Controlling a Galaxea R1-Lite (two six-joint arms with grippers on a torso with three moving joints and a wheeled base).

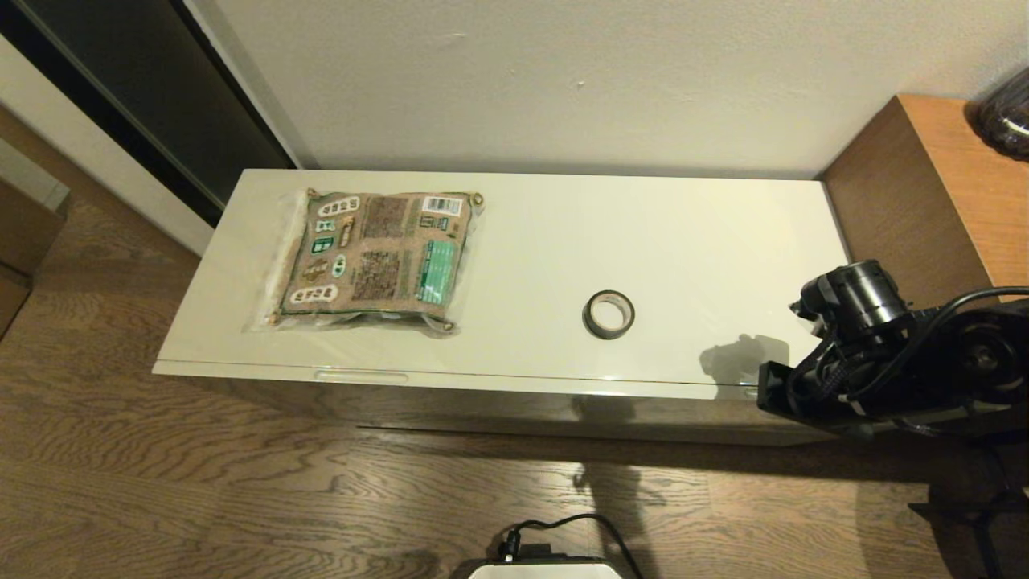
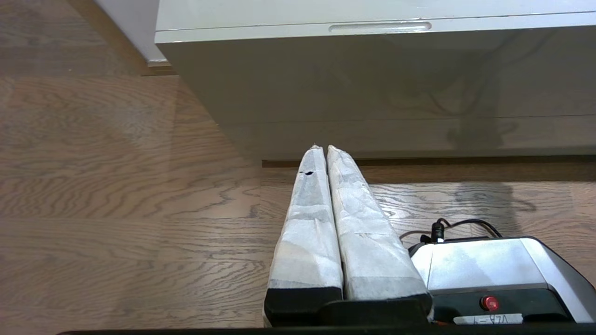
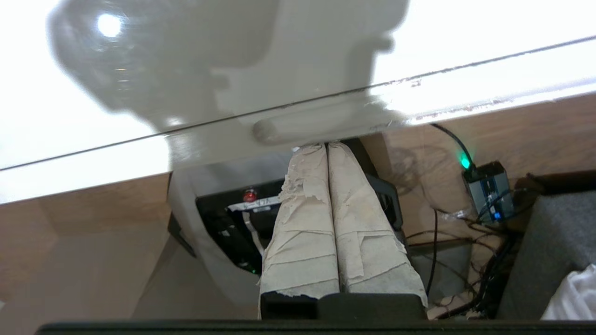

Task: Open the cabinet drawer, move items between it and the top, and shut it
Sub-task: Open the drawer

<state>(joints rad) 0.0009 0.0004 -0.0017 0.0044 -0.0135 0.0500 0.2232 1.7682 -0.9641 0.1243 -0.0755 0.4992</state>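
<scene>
The cream-white top point(image 1: 683, 241) carries the brown-and-green packet point(image 1: 374, 257) at its left and the dark tape ring point(image 1: 608, 314) right of centre. The tissue pack is out of view. The drawer face point(image 2: 372, 74) sits flush under the top, closed, with one oblong recess point(image 2: 379, 27) near its left end. My right arm point(image 1: 852, 354) is at the cabinet's front right corner. My right gripper point(image 3: 327, 145) is shut on nothing, its tips just short of the lower lip of another recess point(image 3: 298, 130). My left gripper point(image 2: 322, 148) hangs low over the floor in front of the cabinet, shut and empty.
A taller brown wooden unit point(image 1: 932, 185) stands against the cabinet's right end, with a dark object point(image 1: 1005, 121) on it. The robot base point(image 2: 489, 265) is on the wood floor in front. Cables and a small box with a green light point(image 3: 486, 186) lie below right.
</scene>
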